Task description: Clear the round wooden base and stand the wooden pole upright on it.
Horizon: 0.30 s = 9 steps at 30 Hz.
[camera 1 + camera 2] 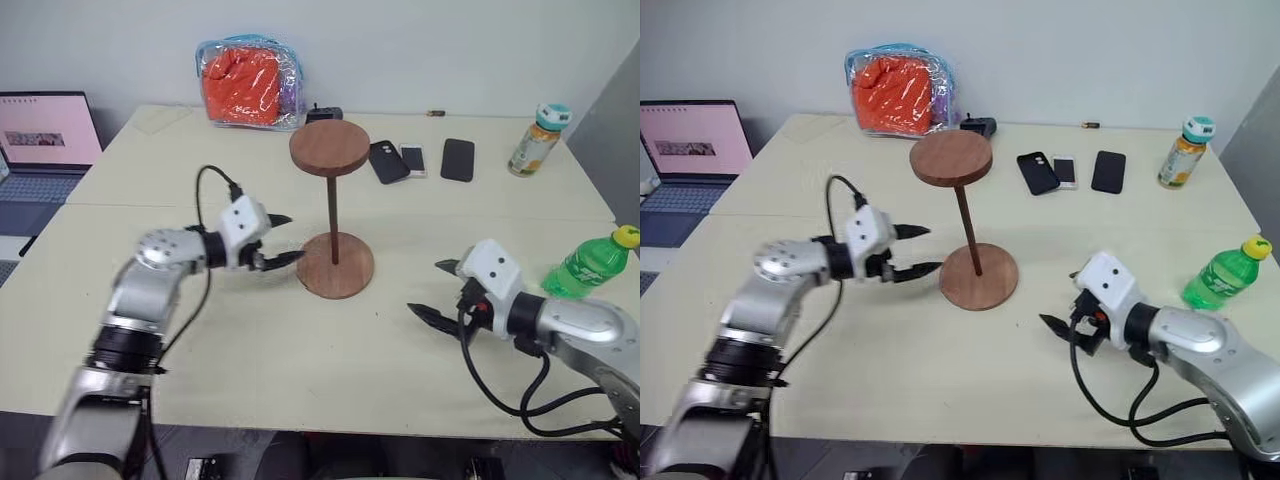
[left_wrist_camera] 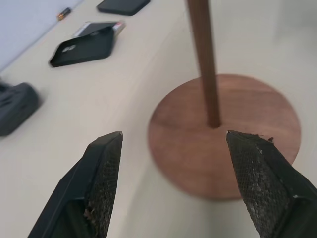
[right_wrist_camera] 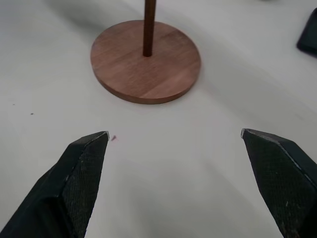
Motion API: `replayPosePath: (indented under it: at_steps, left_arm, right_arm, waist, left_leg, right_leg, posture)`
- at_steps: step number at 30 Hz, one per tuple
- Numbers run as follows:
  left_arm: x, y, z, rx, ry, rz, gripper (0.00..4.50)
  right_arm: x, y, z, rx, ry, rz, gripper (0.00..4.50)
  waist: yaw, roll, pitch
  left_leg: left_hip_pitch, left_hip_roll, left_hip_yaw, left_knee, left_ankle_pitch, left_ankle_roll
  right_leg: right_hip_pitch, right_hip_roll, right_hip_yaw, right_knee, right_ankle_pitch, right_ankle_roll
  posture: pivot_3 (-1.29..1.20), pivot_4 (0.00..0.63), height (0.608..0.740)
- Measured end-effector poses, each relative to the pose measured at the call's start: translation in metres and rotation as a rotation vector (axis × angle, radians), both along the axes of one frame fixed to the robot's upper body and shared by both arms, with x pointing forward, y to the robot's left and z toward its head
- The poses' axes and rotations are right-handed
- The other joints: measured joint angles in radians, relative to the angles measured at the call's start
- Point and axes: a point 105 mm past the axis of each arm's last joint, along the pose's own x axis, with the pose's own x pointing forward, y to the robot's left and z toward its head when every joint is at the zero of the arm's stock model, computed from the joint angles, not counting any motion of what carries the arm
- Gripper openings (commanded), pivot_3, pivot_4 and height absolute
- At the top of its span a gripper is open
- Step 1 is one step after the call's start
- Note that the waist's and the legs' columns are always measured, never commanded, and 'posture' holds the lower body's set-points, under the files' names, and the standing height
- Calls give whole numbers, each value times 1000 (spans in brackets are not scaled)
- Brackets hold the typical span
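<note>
The round wooden base (image 1: 345,280) lies flat mid-table. The wooden pole (image 1: 332,215) stands upright in its centre, and the pole's smaller disc (image 1: 329,147) is at the top. My left gripper (image 1: 292,238) hovers just left of the base, open and empty, with its fingertips pointing at the pole. In the left wrist view the base (image 2: 188,148) and pole (image 2: 205,64) sit between and beyond the fingers. My right gripper (image 1: 425,288) is open and empty to the right of the base, a short way off. The right wrist view looks at the base (image 3: 163,69) ahead.
Three phones (image 1: 413,158) lie behind the stand. An orange bag (image 1: 250,82) is at the back, with a small black item (image 1: 323,114) beside it. A drink bottle (image 1: 538,140) stands back right and a green bottle (image 1: 590,265) stands near my right arm. A laptop (image 1: 45,140) is at far left.
</note>
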Motion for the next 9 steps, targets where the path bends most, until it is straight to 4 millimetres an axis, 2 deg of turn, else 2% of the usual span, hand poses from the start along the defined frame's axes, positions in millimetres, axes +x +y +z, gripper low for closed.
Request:
replayPosePath:
  at_steps: [6,9]
  left_arm:
    - [-15,38,8,35,68,51,3452]
    - [-22,48,6,22,95,79,3452]
  right_arm:
    - [-6,-9,14,-5,-55,135,4500]
    - [-7,-16,18,-9,-56,165,4500]
  waist:
    - [-1,0,4]
    - [-1,0,5]
  left_leg:
    - [0,1,1,0,0,0]
    - [0,1,0,0,0,0]
  right_leg:
    - [0,0,0,0,0,0]
    - [0,0,0,0,0,0]
  posture:
    - [0,150,740]
    - [0,150,740]
